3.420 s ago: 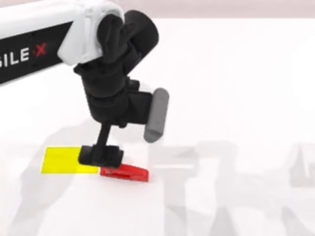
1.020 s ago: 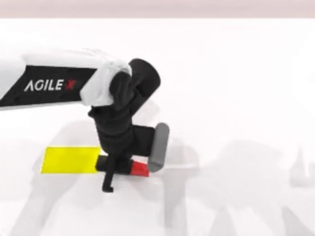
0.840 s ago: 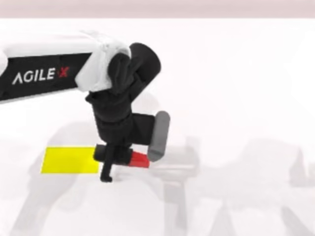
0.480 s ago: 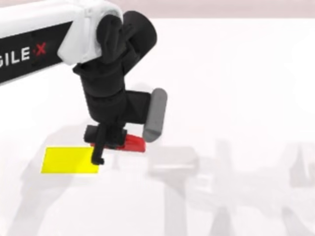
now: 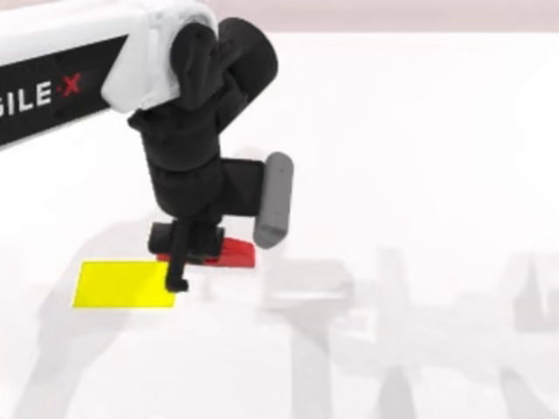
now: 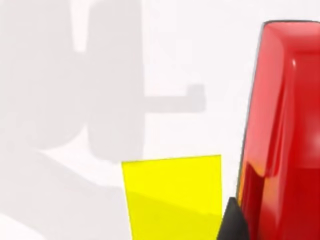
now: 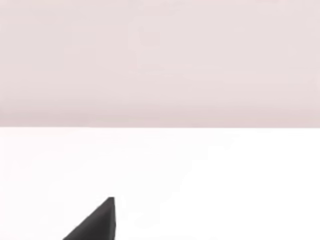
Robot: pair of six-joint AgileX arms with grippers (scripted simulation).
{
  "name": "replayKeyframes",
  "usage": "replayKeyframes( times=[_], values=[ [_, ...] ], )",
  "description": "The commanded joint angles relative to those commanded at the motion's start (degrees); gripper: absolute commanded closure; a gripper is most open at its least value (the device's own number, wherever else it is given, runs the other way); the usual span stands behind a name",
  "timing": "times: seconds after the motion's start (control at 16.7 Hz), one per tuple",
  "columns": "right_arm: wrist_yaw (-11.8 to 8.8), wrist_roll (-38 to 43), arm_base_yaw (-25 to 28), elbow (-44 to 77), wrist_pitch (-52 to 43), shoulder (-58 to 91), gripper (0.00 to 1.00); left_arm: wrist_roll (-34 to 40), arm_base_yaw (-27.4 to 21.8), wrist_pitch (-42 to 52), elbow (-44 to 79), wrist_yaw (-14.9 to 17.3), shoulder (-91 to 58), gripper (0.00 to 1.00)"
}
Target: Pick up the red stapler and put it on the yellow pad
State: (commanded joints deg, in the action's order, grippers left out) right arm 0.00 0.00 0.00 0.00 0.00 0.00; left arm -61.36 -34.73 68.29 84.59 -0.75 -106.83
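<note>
Compared with the frame half a second earlier, the left gripper [image 5: 188, 253] and the red stapler [image 5: 231, 252] it carries have shifted slightly upward in the top view, while the yellow pad [image 5: 122, 285] has stayed in place on the worktop [image 5: 419, 175]. Top view: the left arm [image 5: 79, 74] reaches in from the left edge, its black wrist pointing down over the left half of the worktop; the jaws are closed on the stapler, whose red body projects to the right of the black fingers [image 5: 179, 266]. One finger overlaps the pad's right edge in this view; the stapler's visible part lies just above and to the right of the pad's upper right corner, not over it. Left wrist view: the stapler [image 6: 282, 140] fills one side of the frame, close to the camera, with a dark fingertip [image 6: 232, 225] against it; the pad [image 6: 172, 195] lies flat on the white surface beyond, beside the stapler. Right wrist view: only a dark tip of the right gripper [image 7: 97, 222] shows against the bare worktop and pale wall; whether its jaws are open or closed cannot be told.
</note>
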Motion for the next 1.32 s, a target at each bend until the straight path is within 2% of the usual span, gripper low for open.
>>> replayKeyframes(
  times=[0.18,0.42,0.6,0.9,1.14,1.32],
  values=[
    [0.0,0.0,0.0,0.0,0.0,0.0,0.0,8.8,0.4,2.2,0.9,-1.3,-0.6,1.0],
    [0.0,0.0,0.0,0.0,0.0,0.0,0.0,29.0,1.9,5.7,2.2,-3.3,-1.7,1.0],
    [0.0,0.0,0.0,0.0,0.0,0.0,0.0,50.4,3.8,7.9,2.2,-4.5,-2.1,1.0],
    [0.0,0.0,0.0,0.0,0.0,0.0,0.0,90.9,7.2,9.9,1.0,-5.3,-2.6,1.0],
    [0.0,0.0,0.0,0.0,0.0,0.0,0.0,121.1,10.0,9.8,0.6,-4.5,-3.1,1.0],
    [0.0,0.0,0.0,0.0,0.0,0.0,0.0,140.5,12.2,7.9,0.2,-3.1,-2.6,1.0]
  ],
)
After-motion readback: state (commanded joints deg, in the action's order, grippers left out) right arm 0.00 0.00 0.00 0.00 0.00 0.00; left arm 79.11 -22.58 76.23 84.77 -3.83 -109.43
